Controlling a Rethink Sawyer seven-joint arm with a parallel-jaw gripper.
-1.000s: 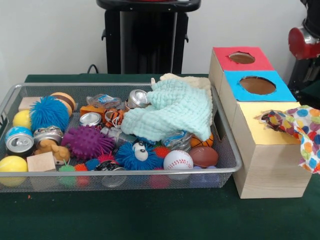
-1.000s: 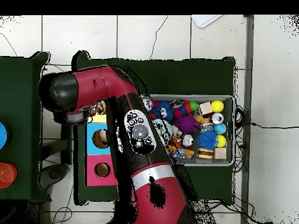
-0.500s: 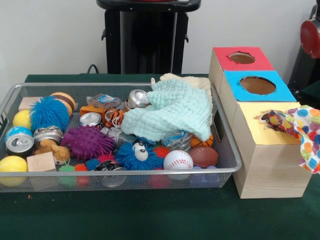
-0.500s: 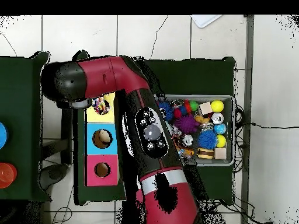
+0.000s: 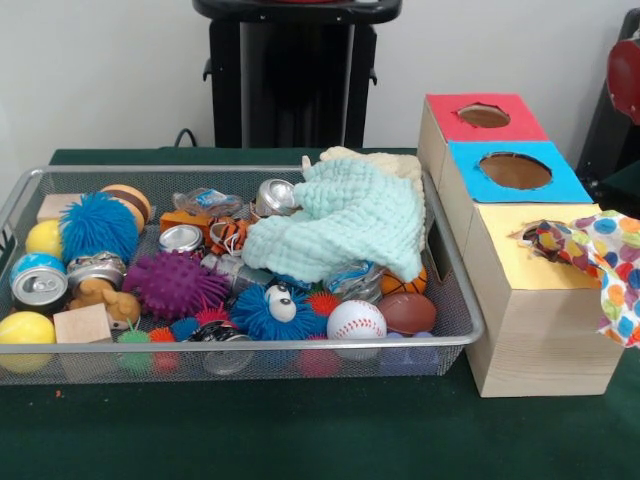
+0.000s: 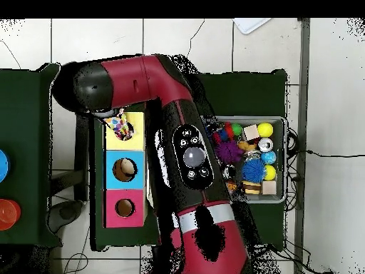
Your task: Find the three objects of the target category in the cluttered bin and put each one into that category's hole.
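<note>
At the near rim of the wire bin (image 5: 240,345) on the green counter (image 5: 300,430) lie a yellow ball (image 5: 25,328), a small wooden block (image 5: 82,324), a blue googly-eyed fuzzy toy (image 5: 270,310), a baseball (image 5: 356,320) and a toy football (image 5: 407,312), the last partly screened by the mesh rim. Behind them sit a crushed blue can (image 5: 38,281), a purple spiky ball (image 5: 175,284) and a blue fuzzy ball (image 5: 98,226). A mint knitted cloth (image 5: 345,222) covers the right half of the bin and hides whatever lies under it; a cream cloth (image 5: 380,160) peeks out behind it.

Right of the bin stands the wooden sorting box (image 5: 530,320). A polka-dot cloth (image 5: 595,260) sits in the near yellow hole (image 5: 535,238) and drapes over the box's right edge, cut off by the frame. Farther back are the blue hole (image 5: 515,170) and the red hole (image 5: 484,116).

From overhead, the red arm (image 6: 178,150) hides the left part of the bin, and its black head covers the pincer (image 6: 108,114) off to the upper left of the yellow hole, so I cannot tell how its jaws stand.
</note>
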